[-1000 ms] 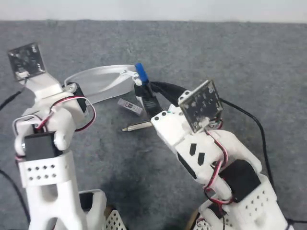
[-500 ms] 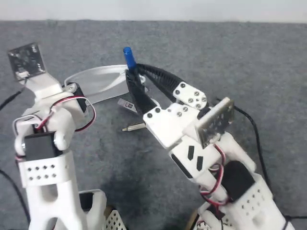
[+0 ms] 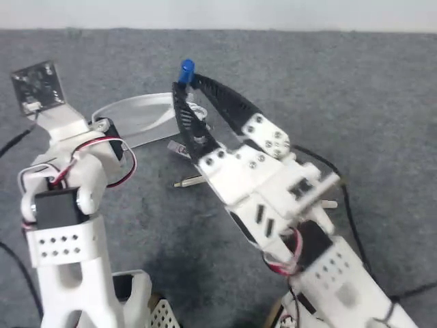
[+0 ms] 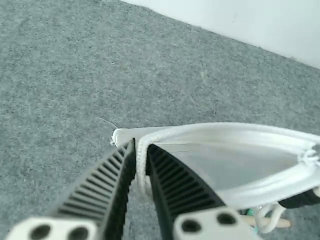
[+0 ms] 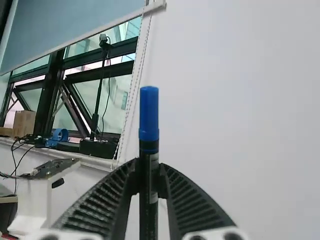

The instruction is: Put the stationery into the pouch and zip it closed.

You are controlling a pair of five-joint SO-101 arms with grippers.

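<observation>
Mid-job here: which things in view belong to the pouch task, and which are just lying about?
Job:
clear white-edged pouch, pinched by the left gripper
blue-capped black marker, held in the right gripper
small grey block
tan pointed stick

Lying about:
thin black cable on the grey mat

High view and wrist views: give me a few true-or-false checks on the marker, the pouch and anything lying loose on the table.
1. The right jaws hold the marker with its blue cap pointing up. True.
2. The marker is inside the pouch. False: it is in the right jaws, outside the pouch.
3. The left jaws are shut on the pouch's edge. True.
4. The pouch is zipped closed. False: its mouth gapes open.
5. Nothing lies on the table near the pouch. False: a pencil-like stick and a small grey item lie there.
</observation>
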